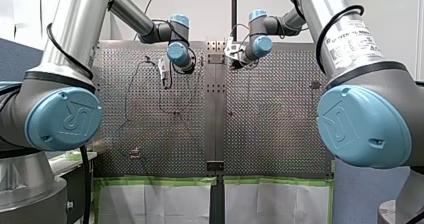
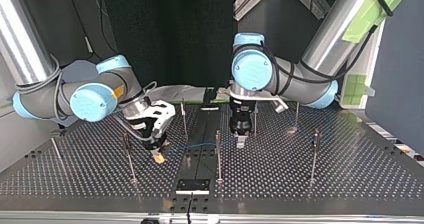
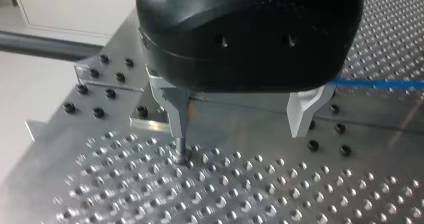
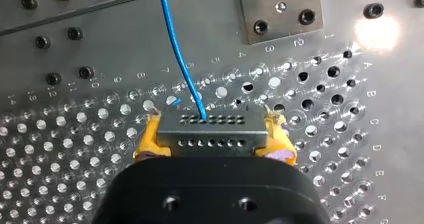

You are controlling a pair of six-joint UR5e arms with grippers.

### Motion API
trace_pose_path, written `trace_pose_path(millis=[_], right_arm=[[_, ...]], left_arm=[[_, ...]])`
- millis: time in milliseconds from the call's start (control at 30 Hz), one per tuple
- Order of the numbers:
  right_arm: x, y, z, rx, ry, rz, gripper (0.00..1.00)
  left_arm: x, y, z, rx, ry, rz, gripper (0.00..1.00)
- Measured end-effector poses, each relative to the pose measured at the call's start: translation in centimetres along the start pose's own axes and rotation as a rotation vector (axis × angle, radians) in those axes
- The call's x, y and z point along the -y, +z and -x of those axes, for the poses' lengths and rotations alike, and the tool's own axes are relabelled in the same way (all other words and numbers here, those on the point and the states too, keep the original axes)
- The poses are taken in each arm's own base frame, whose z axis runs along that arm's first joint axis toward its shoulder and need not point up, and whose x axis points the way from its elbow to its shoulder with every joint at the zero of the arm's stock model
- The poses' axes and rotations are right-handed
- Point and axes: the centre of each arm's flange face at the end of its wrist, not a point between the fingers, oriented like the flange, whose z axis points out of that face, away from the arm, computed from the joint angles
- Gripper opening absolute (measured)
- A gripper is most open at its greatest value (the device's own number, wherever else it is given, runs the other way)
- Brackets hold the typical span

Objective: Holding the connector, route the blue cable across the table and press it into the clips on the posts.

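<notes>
Gripping the grey connector (image 4: 212, 139) by its two ends, my right tool (image 4: 212, 121) is clenched on it, with its yellow pads (image 4: 145, 144) pressed against the connector's sides. The blue cable (image 4: 175, 44) leaves the connector on the side facing away from the tool and runs off over the perforated bench (image 4: 60, 149).

In the top view this tool sits left of centre in the lower half of the frame, low over the bench. The cable runs from it toward the right, past the post (image 2: 218, 154) at the middle of the frame, and on toward my left tool (image 2: 240, 141) just right of centre. Whether the cable sits in a clip on that post cannot be told.

In the left wrist view my left tool is released. Its metal fingers (image 3: 176, 109) stand well apart with nothing between them, close above the bench. The cable shows as a blue line beyond one finger.
</notes>
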Motion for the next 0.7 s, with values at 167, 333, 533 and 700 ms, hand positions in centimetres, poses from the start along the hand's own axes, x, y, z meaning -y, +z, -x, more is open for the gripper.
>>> trace_pose_path(millis=[167,333,533,700], right_arm=[[-0.3,0.0,0.0,0.002,0.001,0.006,0.00],[-0.5,0.0,-0.1,0.001,0.001,0.009,0.00],[-0.6,0.0,-0.1,0.001,0.001,0.009,0.00],[-0.6,0.0,-0.1,0.002,0.002,0.009,0.00]], left_arm=[[0.8,-2.1,0.7,0.009,-0.012,-0.023,1.00],[1.5,-4.1,1.0,0.002,-0.010,-0.040,1.00],[2.6,-6.1,0.7,-0.004,-0.005,-0.053,1.00],[3.9,-7.3,1.1,0.006,0.000,-0.081,1.00]])
